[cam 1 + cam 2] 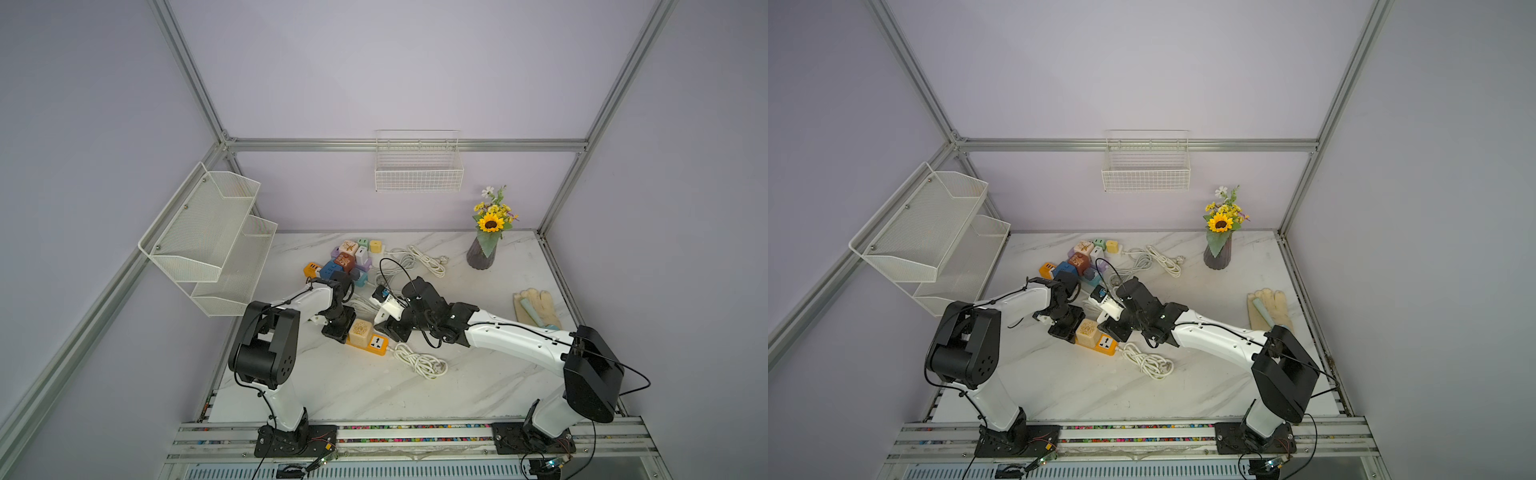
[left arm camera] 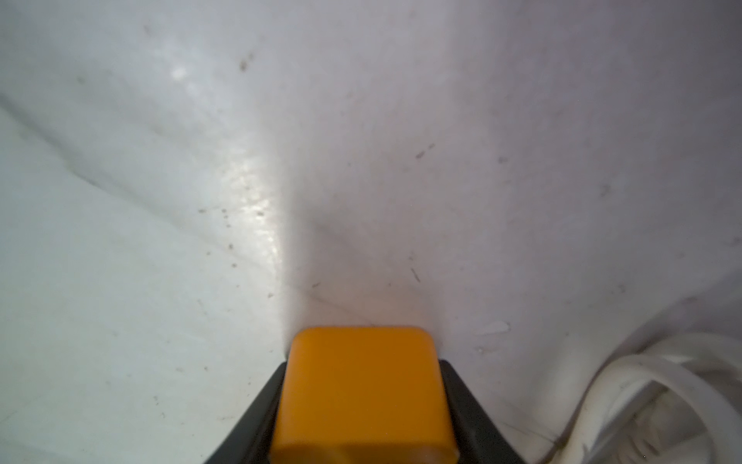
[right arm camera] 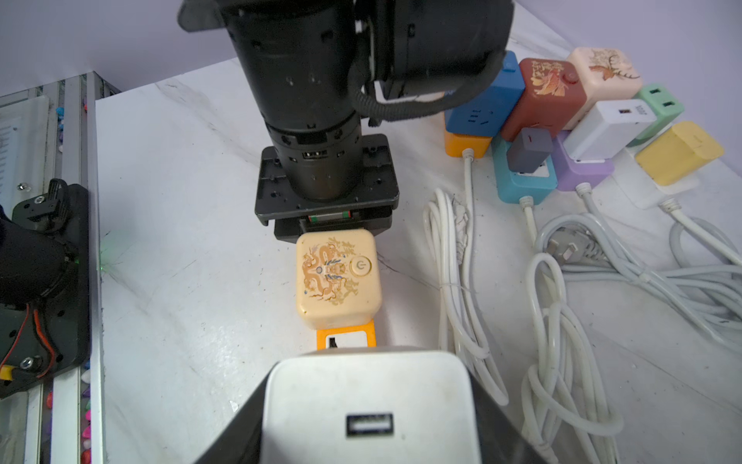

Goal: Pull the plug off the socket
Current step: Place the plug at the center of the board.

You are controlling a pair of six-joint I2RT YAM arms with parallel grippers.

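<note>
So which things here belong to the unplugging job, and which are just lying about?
Job: orange power strip, clamped by the left gripper; white USB charger, held by the right gripper; cream dragon-print plug seated in the strip.
Lying about: pile of coloured strips and plugs; spare white cables; vase of flowers; gloves; mesh wall shelf; wire basket.
</note>
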